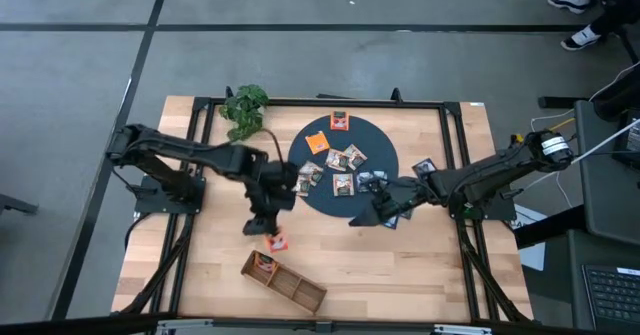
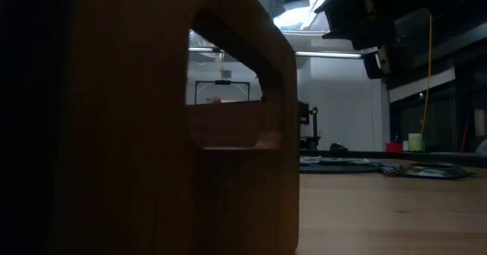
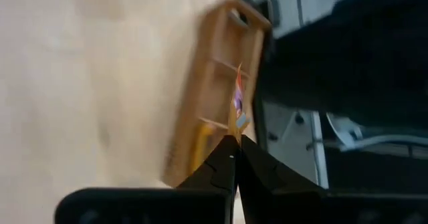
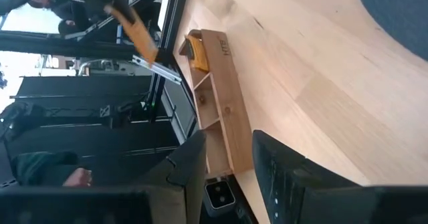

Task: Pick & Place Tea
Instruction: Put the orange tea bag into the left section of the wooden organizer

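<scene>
Fingers of the left gripper [image 3: 235, 144] are pinched tight on an orange sachet [image 1: 277, 241]; right gripper [image 4: 227, 158] is left parted, nothing held.

Tea sachets [image 1: 340, 165]: mixed orange, dark and pale squares, most flat on the round dark mat [image 1: 375, 135]. One orange sachet [image 1: 277, 241] pinched edge-on in left gripper [image 1: 268, 227], near the tray [image 1: 285, 280].

One tray [image 1: 285, 282], one round mat [image 1: 342, 165], one plant [image 1: 245, 108] and two arms. Orange sachets: four visible. The dark and pale sachets overlap only a little.
</scene>
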You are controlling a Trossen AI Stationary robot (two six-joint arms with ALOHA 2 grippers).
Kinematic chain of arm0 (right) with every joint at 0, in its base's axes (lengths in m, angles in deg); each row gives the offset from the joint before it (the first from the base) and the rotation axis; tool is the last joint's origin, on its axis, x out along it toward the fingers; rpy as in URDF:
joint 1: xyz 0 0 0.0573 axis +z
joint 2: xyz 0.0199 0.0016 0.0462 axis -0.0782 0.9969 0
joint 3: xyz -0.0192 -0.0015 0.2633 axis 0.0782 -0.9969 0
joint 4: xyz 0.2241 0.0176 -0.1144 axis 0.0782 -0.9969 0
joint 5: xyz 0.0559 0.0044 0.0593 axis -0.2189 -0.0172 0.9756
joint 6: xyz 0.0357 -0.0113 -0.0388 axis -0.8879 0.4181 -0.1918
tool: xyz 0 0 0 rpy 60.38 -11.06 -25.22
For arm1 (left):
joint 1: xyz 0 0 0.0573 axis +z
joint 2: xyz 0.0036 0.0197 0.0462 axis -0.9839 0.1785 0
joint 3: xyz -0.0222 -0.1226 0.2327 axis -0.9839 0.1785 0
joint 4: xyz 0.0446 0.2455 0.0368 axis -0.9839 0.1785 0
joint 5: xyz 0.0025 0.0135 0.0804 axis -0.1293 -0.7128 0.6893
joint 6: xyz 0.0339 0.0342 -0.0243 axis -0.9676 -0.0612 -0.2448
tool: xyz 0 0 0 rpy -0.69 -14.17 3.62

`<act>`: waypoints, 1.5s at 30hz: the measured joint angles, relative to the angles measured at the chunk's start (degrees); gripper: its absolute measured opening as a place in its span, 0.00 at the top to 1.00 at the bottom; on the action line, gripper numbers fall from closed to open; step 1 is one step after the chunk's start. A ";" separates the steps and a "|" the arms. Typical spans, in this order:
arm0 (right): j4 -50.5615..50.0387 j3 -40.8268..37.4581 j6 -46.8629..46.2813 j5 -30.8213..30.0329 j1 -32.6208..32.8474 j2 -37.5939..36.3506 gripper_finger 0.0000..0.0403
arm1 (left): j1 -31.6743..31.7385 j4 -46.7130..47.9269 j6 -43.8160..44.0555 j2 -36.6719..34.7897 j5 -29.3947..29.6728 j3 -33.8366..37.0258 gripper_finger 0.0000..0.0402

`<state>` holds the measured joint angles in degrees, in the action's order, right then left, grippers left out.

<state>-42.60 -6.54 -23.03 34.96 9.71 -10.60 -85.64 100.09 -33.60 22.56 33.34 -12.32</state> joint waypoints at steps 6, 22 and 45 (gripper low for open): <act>-0.66 0.00 2.52 -4.43 2.39 0.00 0.69 | -8.83 -0.02 5.84 -0.02 3.64 -0.25 0.99; -3.15 0.00 2.84 -9.31 4.07 0.00 0.69 | -20.08 2.64 2.84 3.42 16.94 -0.27 0.99; -6.45 0.00 3.72 -11.40 4.07 0.07 0.69 | -21.00 16.34 -11.44 19.94 23.96 -12.47 0.99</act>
<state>-49.05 -6.54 -19.31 23.56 13.77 -10.54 -106.63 116.43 -45.04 42.50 57.30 -24.79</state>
